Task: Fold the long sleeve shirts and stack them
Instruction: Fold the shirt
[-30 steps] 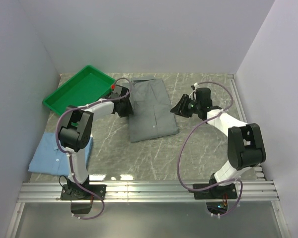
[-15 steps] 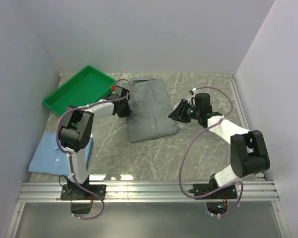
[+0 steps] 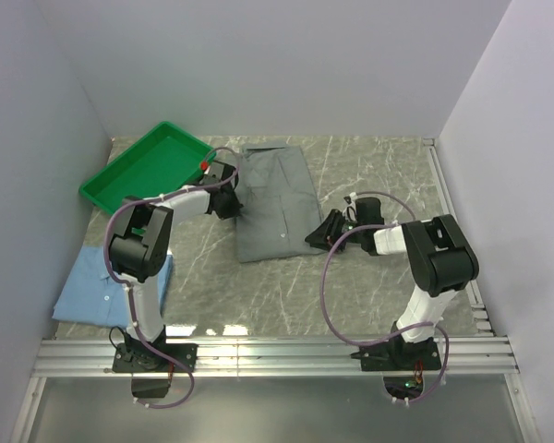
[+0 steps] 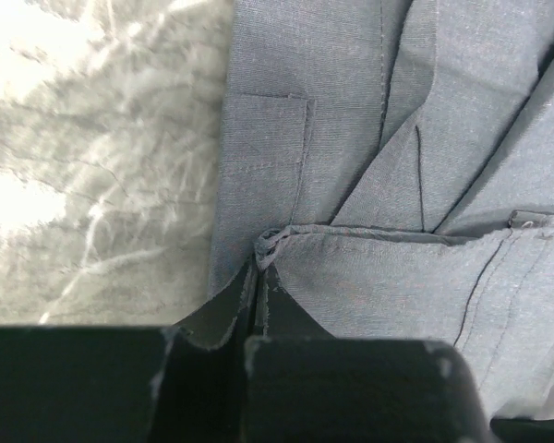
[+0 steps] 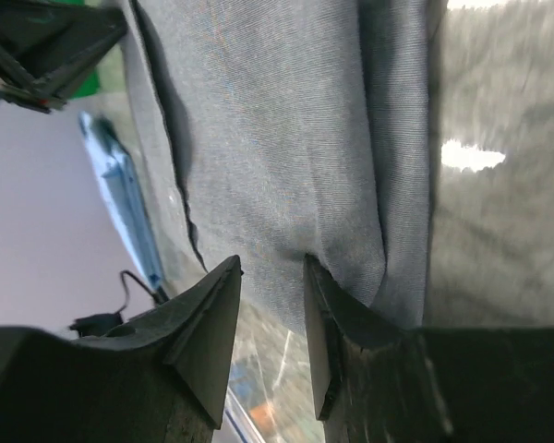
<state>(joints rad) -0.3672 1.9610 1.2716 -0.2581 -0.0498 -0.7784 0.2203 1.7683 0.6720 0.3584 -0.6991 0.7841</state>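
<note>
The grey shirt (image 3: 275, 205) lies part folded in the middle of the table, collar toward the back. My left gripper (image 3: 227, 205) is shut on its left edge; the left wrist view shows a pinched fold of grey cloth (image 4: 270, 242) between the fingertips (image 4: 229, 305). My right gripper (image 3: 321, 235) is open at the shirt's lower right corner, low on the table. In the right wrist view its jaws stand apart over the grey cloth (image 5: 286, 138). The light blue shirt (image 3: 97, 288) lies folded at the front left.
A green plastic tray (image 3: 148, 166) stands at the back left, just behind my left arm. Grey walls enclose the marble table (image 3: 379, 175) on three sides. A metal rail (image 3: 277, 355) runs along the near edge.
My right gripper has moved forward and left, down to the grey shirt's lower right corner. My left gripper has closed on the shirt's left edge.
</note>
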